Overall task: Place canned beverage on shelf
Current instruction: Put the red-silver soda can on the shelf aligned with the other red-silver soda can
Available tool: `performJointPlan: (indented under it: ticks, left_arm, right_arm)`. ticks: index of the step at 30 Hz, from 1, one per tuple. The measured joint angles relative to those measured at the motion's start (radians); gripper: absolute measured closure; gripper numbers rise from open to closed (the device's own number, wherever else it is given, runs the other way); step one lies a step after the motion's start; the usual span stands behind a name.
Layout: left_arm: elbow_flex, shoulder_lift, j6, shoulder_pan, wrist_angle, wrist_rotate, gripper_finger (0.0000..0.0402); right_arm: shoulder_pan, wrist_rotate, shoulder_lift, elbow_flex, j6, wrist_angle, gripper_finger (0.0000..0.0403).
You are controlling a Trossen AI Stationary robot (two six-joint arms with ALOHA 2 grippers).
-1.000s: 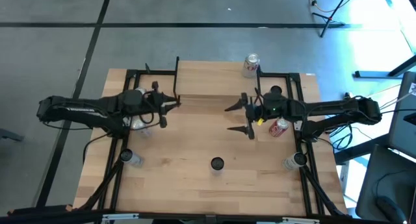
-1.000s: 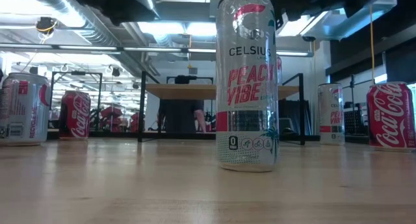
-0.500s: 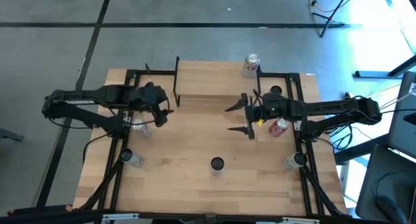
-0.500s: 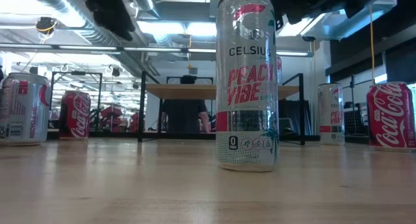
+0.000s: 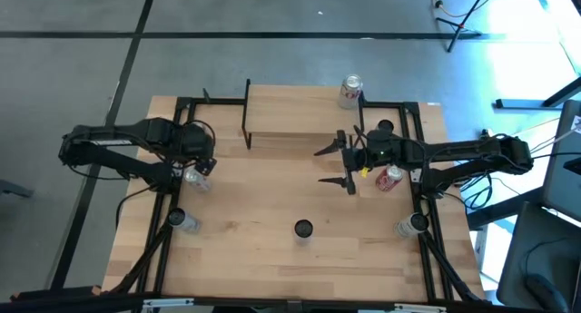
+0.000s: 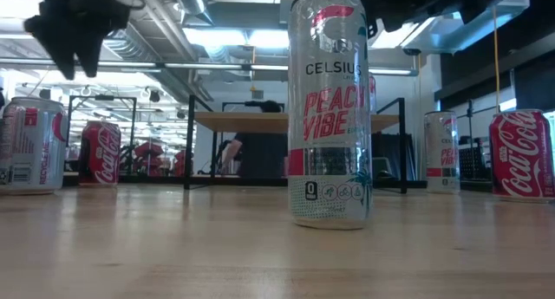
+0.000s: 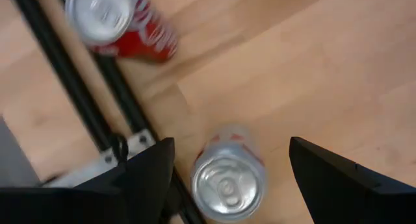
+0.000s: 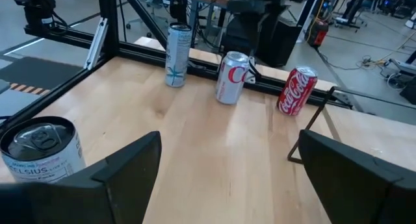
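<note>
Reading from the low view, the tall slim can (image 6: 329, 108) at table centre is printed "CELSIUS" over "PEACH VIBE" in pink. A red can (image 6: 521, 154) at its 3 o'clock carries Coca-Cola script, as does a second red can (image 6: 101, 152) toward 9 o'clock. The silver can (image 6: 31, 145) at the far 9 o'clock edge shows small vertical print, probably a recycling note, though it is too small to confirm.

Left gripper (image 5: 201, 159): positioned at the table's 9 o'clock side, above a silver can (image 5: 192, 175). In the left wrist view its fingers (image 7: 151, 169) stand wide apart on either side of that can's lid (image 7: 227, 180) without touching it; nothing is held. A red can (image 7: 123, 23) stands nearby beside the black frame rail (image 7: 78, 97).

Right gripper (image 5: 338, 164): positioned right of table centre, jaws spread wide, holding nothing. Its wrist view shows a "CELSIUS" can (image 8: 40, 152) close to one finger (image 8: 123, 178).

Shelf (image 5: 295, 113): located at the table's 12 o'clock edge, one silver can on the board. One can (image 5: 350, 91) stands on the table just beyond its 3 o'clock end
</note>
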Motion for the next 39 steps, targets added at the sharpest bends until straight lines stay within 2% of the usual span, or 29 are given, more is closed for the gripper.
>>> performJointPlan:
  ticks: [8, 14, 25, 39]
  left_arm:
    - [-0.084, 0.000, -0.080, 0.000, -0.006, 0.111, 0.0113]
    - [-0.162, 0.001, -0.058, 0.000, 0.066, 0.201, 0.0113]
    - [-0.203, 0.007, -0.032, 0.004, 0.048, 0.193, 0.0113]
    - [-0.205, 0.006, 0.016, 0.005, 0.160, 0.239, 0.0113]
  right_arm:
    - [0.000, 0.000, 0.000, 0.000, -0.015, 0.002, 0.0054]
    - [0.000, 0.000, 0.000, 0.000, -0.015, -0.007, 0.0054]
    - [0.000, 0.000, 0.000, 0.000, -0.019, -0.006, 0.0054]
    - [0.000, 0.000, 0.000, 0.000, -0.037, -0.004, 0.0054]
